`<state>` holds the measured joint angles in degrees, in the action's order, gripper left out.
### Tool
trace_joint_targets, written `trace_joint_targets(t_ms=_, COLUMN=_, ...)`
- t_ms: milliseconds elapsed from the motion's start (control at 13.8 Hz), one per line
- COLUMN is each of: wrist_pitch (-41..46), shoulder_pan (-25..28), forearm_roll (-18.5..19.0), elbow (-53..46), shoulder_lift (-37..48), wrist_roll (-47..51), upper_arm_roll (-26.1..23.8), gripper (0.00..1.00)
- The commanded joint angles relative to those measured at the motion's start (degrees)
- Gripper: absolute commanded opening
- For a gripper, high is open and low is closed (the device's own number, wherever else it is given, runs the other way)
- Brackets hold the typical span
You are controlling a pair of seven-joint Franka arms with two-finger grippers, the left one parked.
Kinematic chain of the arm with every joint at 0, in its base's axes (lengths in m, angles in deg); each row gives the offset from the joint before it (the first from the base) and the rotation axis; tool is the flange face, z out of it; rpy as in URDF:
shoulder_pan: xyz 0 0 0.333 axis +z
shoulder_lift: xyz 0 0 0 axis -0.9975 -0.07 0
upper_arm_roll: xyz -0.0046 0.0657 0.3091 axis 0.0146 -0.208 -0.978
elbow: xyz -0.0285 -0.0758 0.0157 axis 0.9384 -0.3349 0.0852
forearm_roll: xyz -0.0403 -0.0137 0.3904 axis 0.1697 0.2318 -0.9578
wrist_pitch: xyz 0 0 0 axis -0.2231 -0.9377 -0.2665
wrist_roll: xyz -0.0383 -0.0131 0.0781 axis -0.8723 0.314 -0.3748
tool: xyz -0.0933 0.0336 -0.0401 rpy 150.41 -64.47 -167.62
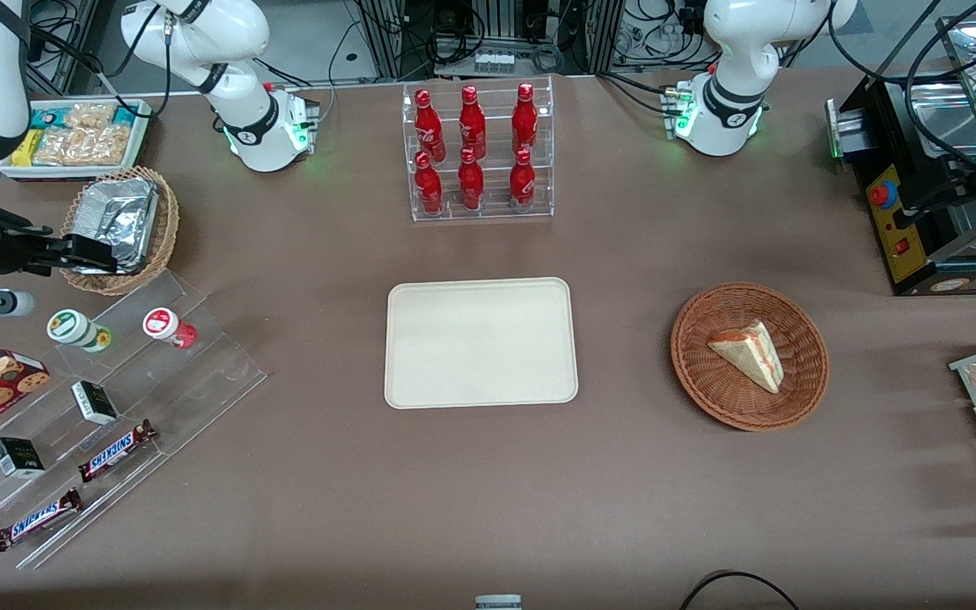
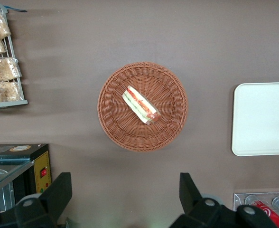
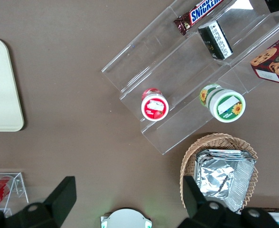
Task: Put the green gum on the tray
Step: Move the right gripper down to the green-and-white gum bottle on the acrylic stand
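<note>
My gripper (image 1: 102, 254) hangs above the wicker basket of foil containers (image 1: 119, 229), fingers spread wide and holding nothing; in the wrist view the two pads frame bare table. The green gum (image 1: 77, 329) stands upright on the top step of the clear stepped shelf (image 1: 107, 407), just forward of my hand toward the front camera and below it, with the red-lidded canister (image 1: 168, 326) beside it on the next step down, apart from it. The tray (image 1: 481, 343) lies well off from my hand toward the parked arm's end, nothing on it. I judge the canister light and rigid, its smooth label likely slick, and easy to tip on the acrylic. I'd close across the body just under the lid (image 3: 227, 106), jaws clear of its red neighbour, and lift straight up.
</note>
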<state>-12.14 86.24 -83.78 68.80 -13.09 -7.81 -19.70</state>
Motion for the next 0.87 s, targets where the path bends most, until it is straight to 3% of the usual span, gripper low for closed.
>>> trace_joint_targets(t_ms=0, wrist_pitch=0.93, shoulder_pan=-0.07, forearm_roll=1.12, elbow=-1.84, shoulder_lift=-1.84, wrist_roll=0.77, upper_arm_roll=0.32, gripper=1.00)
trace_joint_targets(t_ms=217, wrist_pitch=-1.00, shoulder_pan=-0.51, forearm_roll=1.13, elbow=-0.88, shoulder_lift=-2.55, wrist_roll=-0.71, upper_arm_roll=0.32, gripper=1.00)
trace_joint_targets(t_ms=797, wrist_pitch=-10.67, shoulder_pan=-5.08, forearm_roll=0.51, elbow=6.51, shoulder_lift=-3.61, wrist_roll=-29.09, upper_arm_roll=1.38, gripper=1.00)
